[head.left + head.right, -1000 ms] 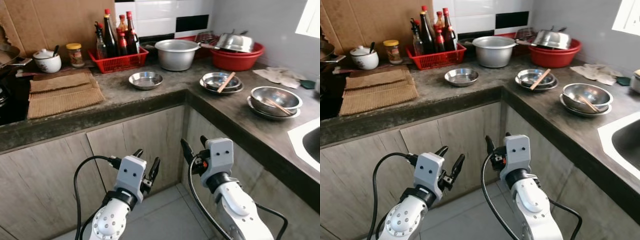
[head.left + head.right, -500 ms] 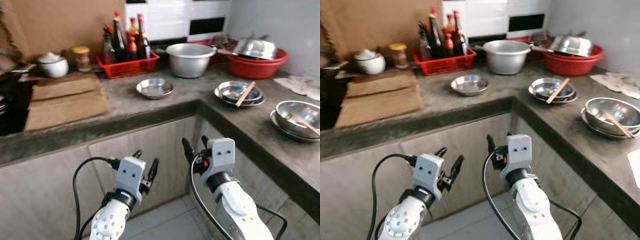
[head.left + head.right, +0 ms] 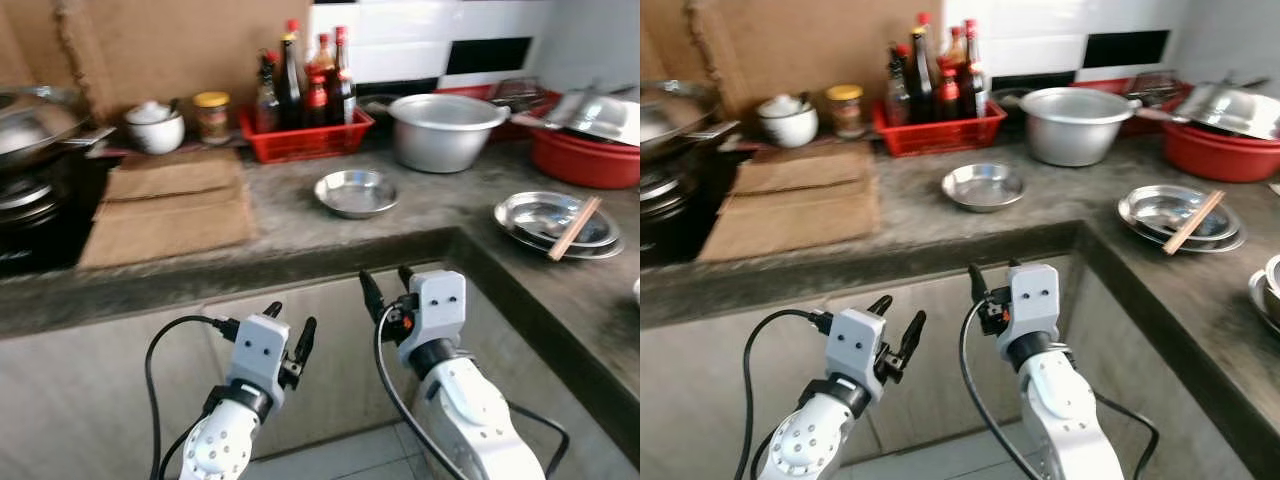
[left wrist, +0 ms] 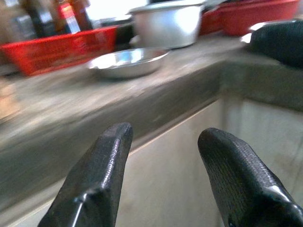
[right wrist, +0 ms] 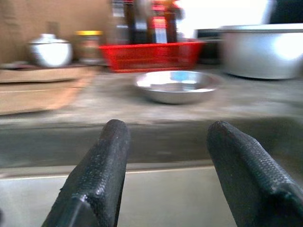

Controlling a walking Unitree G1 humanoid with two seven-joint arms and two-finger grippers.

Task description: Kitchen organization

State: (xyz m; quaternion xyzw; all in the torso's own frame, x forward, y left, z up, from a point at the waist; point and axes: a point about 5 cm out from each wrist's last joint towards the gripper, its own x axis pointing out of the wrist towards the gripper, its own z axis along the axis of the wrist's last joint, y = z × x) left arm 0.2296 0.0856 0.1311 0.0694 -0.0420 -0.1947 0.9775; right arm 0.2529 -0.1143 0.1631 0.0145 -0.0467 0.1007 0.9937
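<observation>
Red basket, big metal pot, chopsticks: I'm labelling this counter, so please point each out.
red basket (image 3: 305, 140), left eye view, front mesh wall.
big metal pot (image 3: 440, 138), left eye view, outer side wall.
chopsticks (image 3: 1193, 222), right eye view, middle of the sticks.

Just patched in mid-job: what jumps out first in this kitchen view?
The red basket packed with dark sauce bottles stands out at the back of the counter, with a big metal pot beside it. A shallow steel dish sits alone in front of them. Below the counter edge, the left end effector and right end effector are both open and holding nothing.
</observation>
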